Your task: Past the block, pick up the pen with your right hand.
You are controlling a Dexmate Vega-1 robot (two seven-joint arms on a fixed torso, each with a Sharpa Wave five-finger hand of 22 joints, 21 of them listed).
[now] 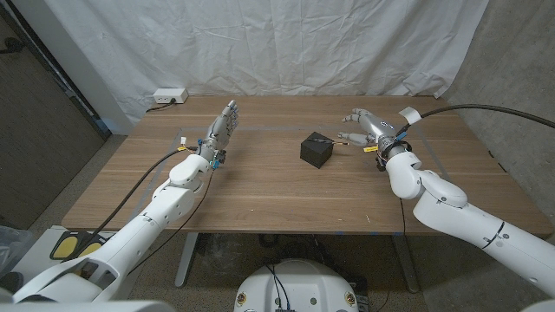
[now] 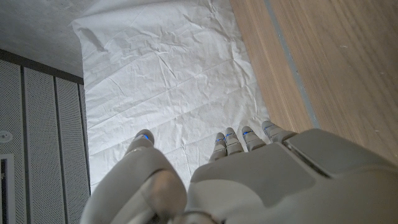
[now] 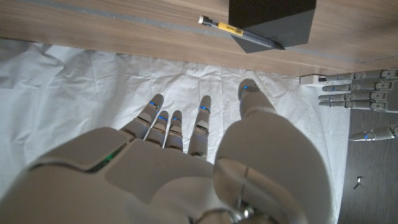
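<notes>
Right hand: the white and grey robot hand (image 1: pixel 364 126) hovers over the far right part of the wooden bench (image 1: pixel 260 186), fingers spread and holding nothing; in the right wrist view (image 3: pixel 186 168) the fingers are straight and apart.
Pen: the slim grey pen with a yellow band and a pale tip (image 3: pixel 239 33) lies on top of the block just off the right hand's fingertips, on the thumb side, one end sticking out past the block's edge toward the hand. In the head view it is only a thin line (image 1: pixel 336 141) from the block's top toward the hand.
Block: the small black cube (image 1: pixel 316 150) sits just beside the right hand, toward the robot's left of it, with the pen resting on top of it.
Left hand: the other white and grey hand (image 1: pixel 221 130) is raised, well apart from the block, fingers extended, nothing in it (image 2: pixel 249 180).
Step in hand: closing in on the pen, grasp not yet made.
Doing it well: my judgement is to aim for the free, banded end nearest the fingertips, come down from above, pinch across the barrel with thumb and a finger, and keep the knuckles off the cube so it does not shove the pen away.
Risk: a thin round barrel may roll or slip under the fingertips.
</notes>
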